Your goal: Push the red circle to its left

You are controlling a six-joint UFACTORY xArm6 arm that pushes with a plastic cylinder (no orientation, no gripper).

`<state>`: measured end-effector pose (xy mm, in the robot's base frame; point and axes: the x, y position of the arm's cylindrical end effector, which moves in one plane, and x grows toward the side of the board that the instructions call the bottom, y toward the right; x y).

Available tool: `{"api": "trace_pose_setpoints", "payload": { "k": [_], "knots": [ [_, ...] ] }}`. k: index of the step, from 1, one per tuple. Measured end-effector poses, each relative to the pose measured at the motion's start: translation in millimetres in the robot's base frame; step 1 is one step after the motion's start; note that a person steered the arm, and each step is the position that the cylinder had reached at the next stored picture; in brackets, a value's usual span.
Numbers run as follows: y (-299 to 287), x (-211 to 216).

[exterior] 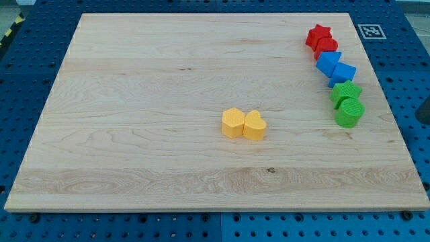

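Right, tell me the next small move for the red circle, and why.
Probably bring my tip, which may be the dark shape at the view's right edge, to the view's right of the red circle. The circle touches the red star above and sits close above the blue blocks, so only a sideways push from that side should send it left.

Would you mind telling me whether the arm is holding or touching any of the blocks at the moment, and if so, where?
Nothing is held. My tip shows only in part, at the view's right edge, clear of the blocks, and the red circle sits untouched against the red star.
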<state>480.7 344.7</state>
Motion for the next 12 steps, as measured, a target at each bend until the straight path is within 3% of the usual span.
{"api": "trace_pose_setpoints", "payload": {
  "k": [2,3,6,9,12],
  "knots": [
    [0,-13],
    [0,-50],
    [-8,-82],
    [-109,-163],
    [-164,-170]
  ]
}}
